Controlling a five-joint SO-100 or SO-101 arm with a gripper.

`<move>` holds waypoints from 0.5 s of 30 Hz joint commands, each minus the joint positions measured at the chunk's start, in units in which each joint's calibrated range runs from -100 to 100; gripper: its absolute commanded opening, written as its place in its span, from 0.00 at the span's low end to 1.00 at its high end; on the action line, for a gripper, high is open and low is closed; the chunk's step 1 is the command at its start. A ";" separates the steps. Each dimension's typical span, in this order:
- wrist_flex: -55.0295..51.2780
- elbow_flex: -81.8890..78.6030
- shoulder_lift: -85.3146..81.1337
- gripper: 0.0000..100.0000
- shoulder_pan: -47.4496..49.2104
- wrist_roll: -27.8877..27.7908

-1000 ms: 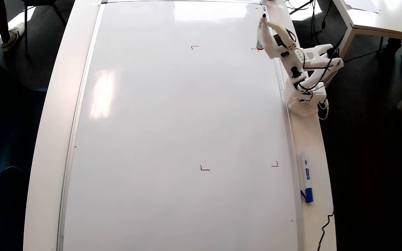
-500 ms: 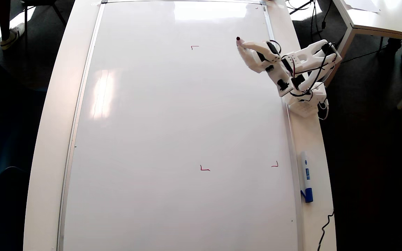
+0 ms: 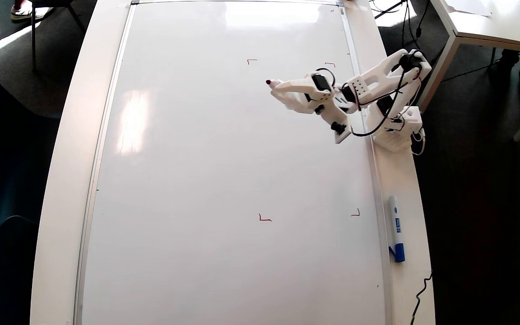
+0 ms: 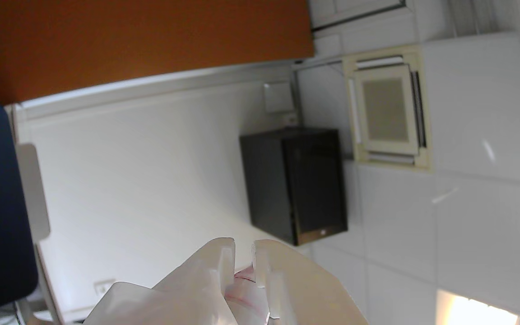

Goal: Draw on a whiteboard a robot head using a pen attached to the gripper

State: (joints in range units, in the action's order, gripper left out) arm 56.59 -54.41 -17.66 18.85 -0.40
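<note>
The whiteboard [image 3: 224, 149] fills the overhead view, its thin silver frame lying on a white table. My white gripper [image 3: 280, 88] reaches left from the arm base at the board's right edge and hovers over the board's upper right part. It is shut on the pen [image 3: 270, 82], whose dark red end sticks out to the left. In the wrist view the gripper [image 4: 243, 247] enters from the bottom, with the reddish pen [image 4: 243, 276] wedged between the jaws. No robot head shows on the board; only small red corner marks [image 3: 264, 218] do.
A white marker with a blue cap [image 3: 396, 228] lies on the table strip right of the board. The arm base [image 3: 394, 128] stands on that strip, trailing black cables. Another white table [image 3: 490, 25] is at the top right. The wrist view faces a wall and a black box [image 4: 296, 183].
The arm has swung from the board's upper right edge leftward and down in the view, carrying the pen out over the board. The upper right corner mark now shows.
</note>
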 commanded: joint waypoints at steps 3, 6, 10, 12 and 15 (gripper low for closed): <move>0.23 18.50 11.83 0.01 -0.40 0.13; 0.23 21.86 13.93 0.01 -0.47 0.13; 0.23 25.58 14.52 0.01 0.04 0.18; -0.03 28.85 14.52 0.01 0.19 0.18; -6.20 32.76 14.01 0.01 0.19 0.18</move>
State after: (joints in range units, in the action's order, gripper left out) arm 55.74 -27.91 -2.84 18.93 -0.40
